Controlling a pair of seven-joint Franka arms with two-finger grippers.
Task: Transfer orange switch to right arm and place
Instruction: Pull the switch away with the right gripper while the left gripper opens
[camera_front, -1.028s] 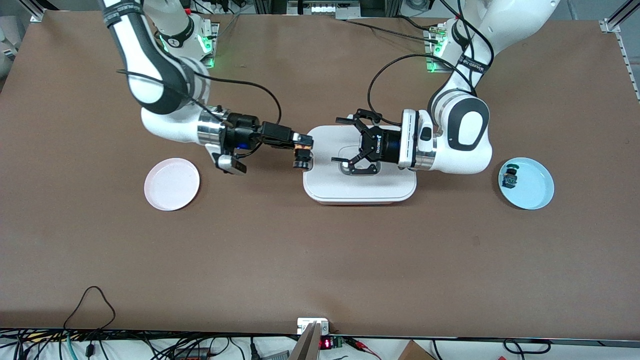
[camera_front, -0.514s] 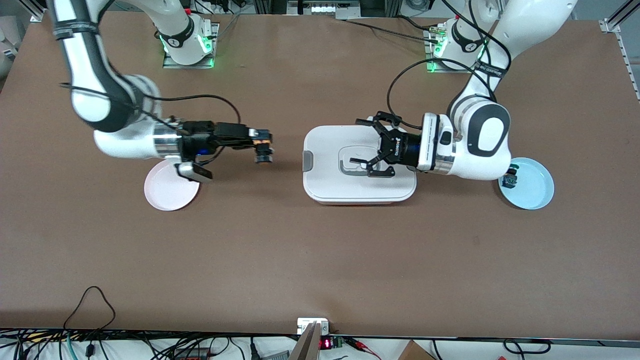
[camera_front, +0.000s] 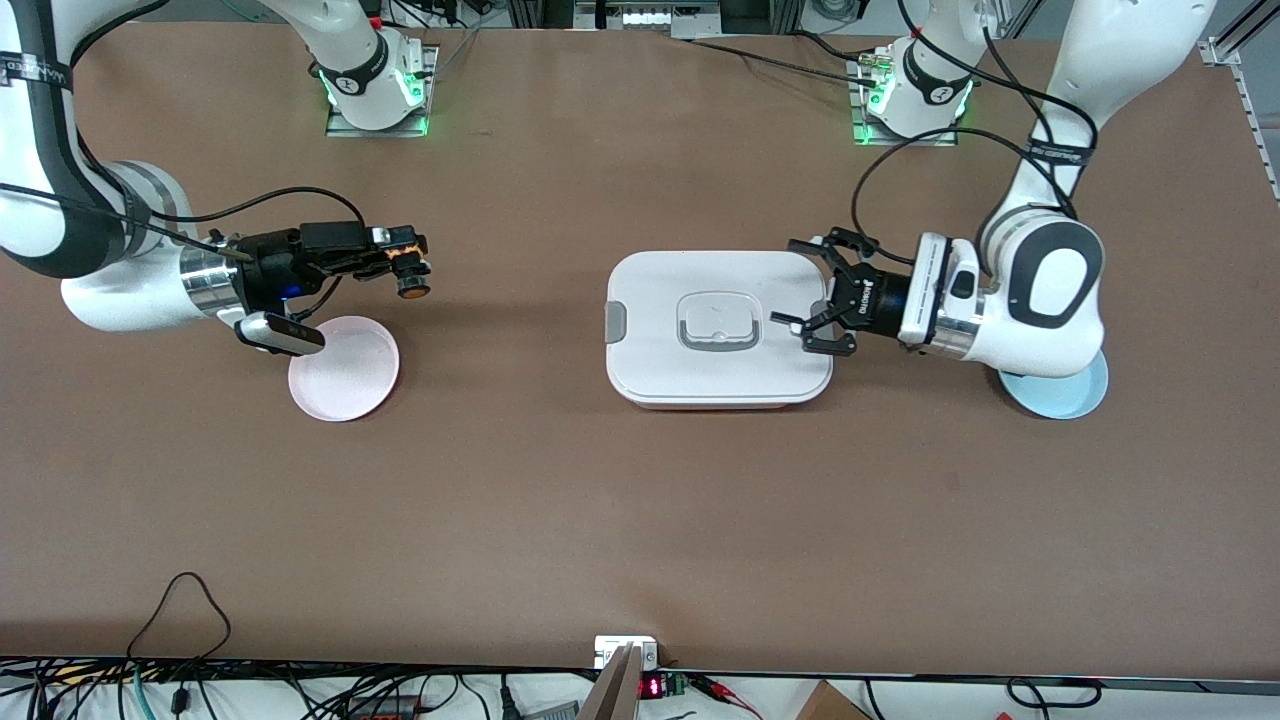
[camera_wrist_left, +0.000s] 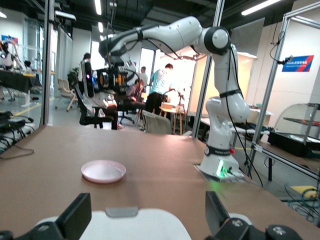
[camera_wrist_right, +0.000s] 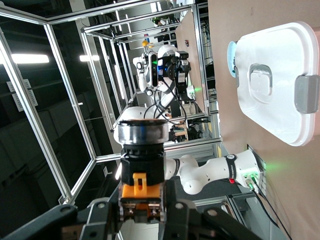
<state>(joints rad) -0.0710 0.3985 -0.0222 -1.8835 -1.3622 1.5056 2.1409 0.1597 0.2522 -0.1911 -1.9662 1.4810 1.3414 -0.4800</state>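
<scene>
Right hand (camera_front: 408, 262) grips the black, orange-bodied orange switch (camera_front: 410, 277); left hand (camera_front: 812, 296) gapes over the box (camera_front: 650, 370)

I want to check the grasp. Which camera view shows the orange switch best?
The right wrist view: the orange switch fills the foreground, clamped between the right gripper fingers. The front view shows it only as a tiny orange and black piece over the table near the pink plate. I cannot make it out in the left wrist view.

Matt brown table (camera_front: 640, 520), glossy white container (camera_front: 720, 290)
</scene>
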